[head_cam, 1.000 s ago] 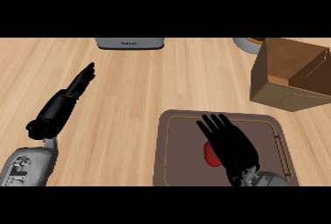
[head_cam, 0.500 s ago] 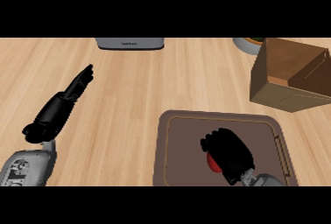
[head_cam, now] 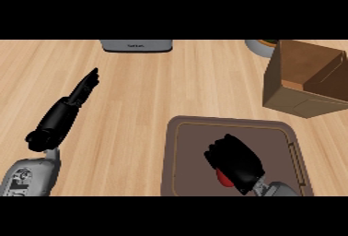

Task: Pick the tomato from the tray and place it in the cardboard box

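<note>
Fingers of the right hand (head_cam: 233, 162) are curled down and closed round the tomato (head_cam: 222, 176), which sits on the brown tray (head_cam: 190, 152) at the near right of the wooden counter (head_cam: 149, 92). Only a small red sliver of the tomato shows, at the near left edge of the hand; the rest is hidden under the black palm and fingers. Whether the tomato is still touching the tray floor cannot be told. The tray has a raised rim and rounded corners, and its near part runs out of view.

Over on the left, the left hand (head_cam: 76, 94) lies above the bare counter with its fingers straight and together, pointing toward the far side, holding nothing; its grey forearm enters from the near left corner.

At the far right stands the cardboard box (head_cam: 306, 78), open at the top, close to the tray's far right corner. Just beyond it, at the far edge, part of a grey round bowl-like thing (head_cam: 262, 46) shows. A grey flat object (head_cam: 136, 45) sits at the far edge, left of centre.
</note>
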Tool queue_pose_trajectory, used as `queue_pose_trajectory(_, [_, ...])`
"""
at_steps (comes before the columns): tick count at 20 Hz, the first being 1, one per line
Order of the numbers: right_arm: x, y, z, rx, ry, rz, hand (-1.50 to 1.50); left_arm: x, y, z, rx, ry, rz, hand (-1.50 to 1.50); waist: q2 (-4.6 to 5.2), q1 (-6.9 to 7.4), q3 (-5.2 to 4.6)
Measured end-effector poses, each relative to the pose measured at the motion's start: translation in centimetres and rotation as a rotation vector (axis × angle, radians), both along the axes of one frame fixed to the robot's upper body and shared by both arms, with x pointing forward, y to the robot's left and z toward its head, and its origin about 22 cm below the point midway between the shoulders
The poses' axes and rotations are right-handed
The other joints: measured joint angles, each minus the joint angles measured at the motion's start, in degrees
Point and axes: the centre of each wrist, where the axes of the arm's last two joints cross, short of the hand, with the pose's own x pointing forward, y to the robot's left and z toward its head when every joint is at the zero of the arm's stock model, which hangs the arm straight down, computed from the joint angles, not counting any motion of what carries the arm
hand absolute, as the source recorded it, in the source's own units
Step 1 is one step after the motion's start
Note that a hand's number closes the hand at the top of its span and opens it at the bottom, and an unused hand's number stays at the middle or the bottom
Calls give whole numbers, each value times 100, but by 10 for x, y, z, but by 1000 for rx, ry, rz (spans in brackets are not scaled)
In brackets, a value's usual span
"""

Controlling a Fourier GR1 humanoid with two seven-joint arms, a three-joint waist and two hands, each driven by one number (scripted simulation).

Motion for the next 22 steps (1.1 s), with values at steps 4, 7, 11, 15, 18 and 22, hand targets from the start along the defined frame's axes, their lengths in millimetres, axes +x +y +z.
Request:
queue_pose_trajectory(4, [-1,4,2,122,64,172,150,-1,0,3,2,-2,-7,0,12,24,12])
queue_pose_trajectory(7, [2,6,11,208,38,251,150,-1,4,4,5,4,-4,0,12,14,17])
queue_pose_trajectory(11, [-7,-4,38,287,-64,323,150,-2,8,7,3,3,1,0,1,-21,19])
queue_pose_trajectory(15, [-13,-21,76,350,-154,344,150,-2,10,11,1,6,4,0,-2,-42,19])
queue_pose_trajectory(18, [-17,-34,101,429,-203,270,150,-1,6,11,2,11,8,0,-5,-67,18])
queue_pose_trajectory(22, [-10,-49,118,573,-240,78,150,-4,7,4,-1,11,8,0,3,-64,16])
